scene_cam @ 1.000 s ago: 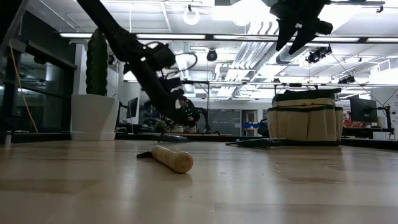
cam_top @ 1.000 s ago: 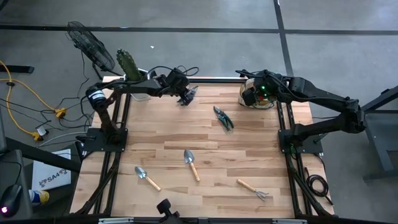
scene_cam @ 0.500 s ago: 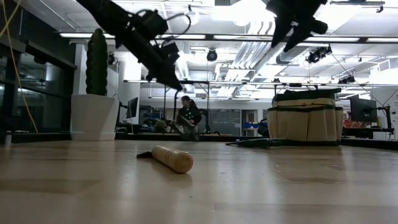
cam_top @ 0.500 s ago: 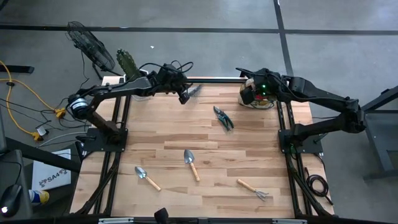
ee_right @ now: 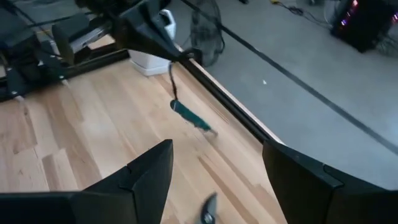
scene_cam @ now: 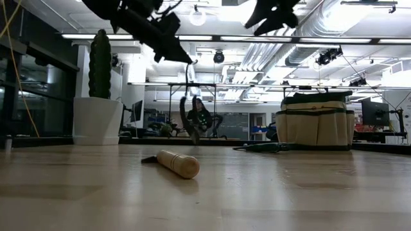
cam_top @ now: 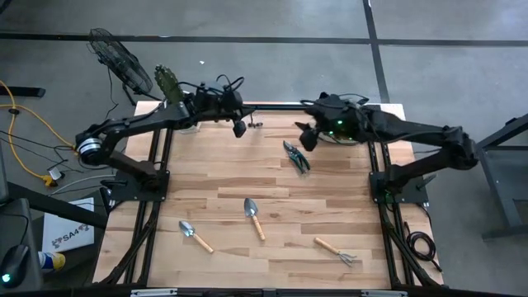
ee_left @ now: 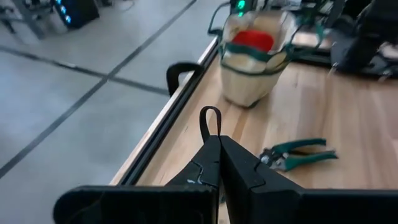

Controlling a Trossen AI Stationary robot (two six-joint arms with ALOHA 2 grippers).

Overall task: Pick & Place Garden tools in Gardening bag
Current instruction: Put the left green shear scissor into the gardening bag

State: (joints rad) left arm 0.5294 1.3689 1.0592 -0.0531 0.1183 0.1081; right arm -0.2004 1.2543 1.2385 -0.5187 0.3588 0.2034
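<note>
The left claw (ee_left: 218,139) was clenched on a thin black loop (ee_left: 210,119), high over the far edge of the worktop (cam_top: 214,186) and left of its middle. From that loop a green-handled pruner (ee_right: 190,116) hung on its cord, clear of the wood. Held this way the pruner looked likely to swing and twist. It seemed stiff and fairly heavy for its size, with a cord too thin to steady it, so a slow carry would probably suit it. A firmer hold would be across both handles near the pivot.

The right claw (cam_top: 307,136) was released and empty, its fingers (ee_right: 149,171) spread wide. It hovered near the far edge right of the middle, just beyond a second pruner (cam_top: 295,157) that lay flat on the boards. The open handles of that one would be the place to pinch it, since the blades looked slick and narrow.

The bag (ee_left: 252,68) stood at the far right corner, with something red (ee_left: 252,40) already in it. It was soft-sided, so it might give if nudged.

Toward the near edge lay two trowels (cam_top: 254,216) (cam_top: 195,236) and a small rake (cam_top: 337,250), well apart. Their wooden handles would offer the surest grip.
</note>
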